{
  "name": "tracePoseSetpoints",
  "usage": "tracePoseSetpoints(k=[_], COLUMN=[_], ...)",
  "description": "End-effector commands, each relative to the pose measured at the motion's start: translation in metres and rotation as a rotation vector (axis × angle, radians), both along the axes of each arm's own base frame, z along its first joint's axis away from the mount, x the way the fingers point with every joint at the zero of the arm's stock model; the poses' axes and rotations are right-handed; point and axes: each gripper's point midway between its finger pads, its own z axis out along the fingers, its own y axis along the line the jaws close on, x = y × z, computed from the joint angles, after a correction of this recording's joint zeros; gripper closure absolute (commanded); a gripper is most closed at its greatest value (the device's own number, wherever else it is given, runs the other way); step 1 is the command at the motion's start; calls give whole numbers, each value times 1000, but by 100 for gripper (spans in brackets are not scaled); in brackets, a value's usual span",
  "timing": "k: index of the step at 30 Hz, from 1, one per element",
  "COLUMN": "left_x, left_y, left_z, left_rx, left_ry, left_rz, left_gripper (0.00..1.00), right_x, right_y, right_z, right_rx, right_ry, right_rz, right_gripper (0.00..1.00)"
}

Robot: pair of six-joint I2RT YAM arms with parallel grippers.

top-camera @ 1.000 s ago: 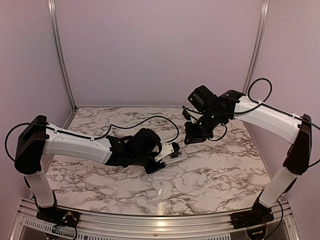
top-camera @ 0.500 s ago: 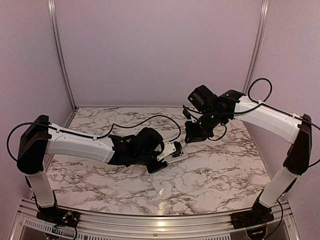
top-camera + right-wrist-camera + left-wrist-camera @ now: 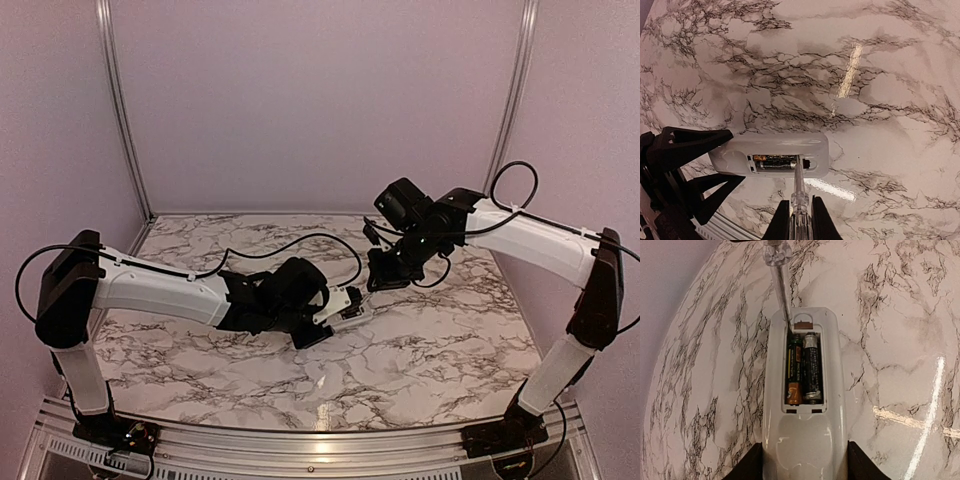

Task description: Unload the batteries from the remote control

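The white remote control (image 3: 805,440) lies back-up between the fingers of my left gripper (image 3: 804,467), which is shut on its near end just above the marble. Its compartment is open with two dark batteries (image 3: 802,367) side by side inside. My right gripper (image 3: 796,217) is shut on a thin tool with a clear handle (image 3: 798,192). The tool's metal tip touches the far end of the left battery (image 3: 794,365). In the top view the remote (image 3: 347,302) sits at mid-table between my left gripper (image 3: 332,310) and my right gripper (image 3: 385,275).
The marble table top (image 3: 400,350) spreads all round the remote. Pink walls and metal posts (image 3: 118,110) close in the back and sides. A black cable (image 3: 300,238) loops over the table behind the left arm.
The right gripper has dropped slightly toward the remote, bringing the tool's tip into the battery compartment. The left gripper has shifted only a little, still holding the remote.
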Motion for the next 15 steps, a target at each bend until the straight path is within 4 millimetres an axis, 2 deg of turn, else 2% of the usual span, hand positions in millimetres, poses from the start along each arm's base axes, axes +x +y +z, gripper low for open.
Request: tracePoseSetpoints(k=[1,9,15], left_x=[4,3,2], left_y=[-17,-16,-11], left_z=[21,28,30], left_rx=[-77,-107,-114], left_ry=[-35,-58,-74], left_rz=[-6,-11,-12], left_gripper=[100,100,100], right_x=[-7,-9,-7], right_y=[5,2,-9], right_z=[4,9,25], right_rx=[35,116,241], right_ry=[2,19,39], right_rz=[21,12,-10], right_gripper=[100,100,100])
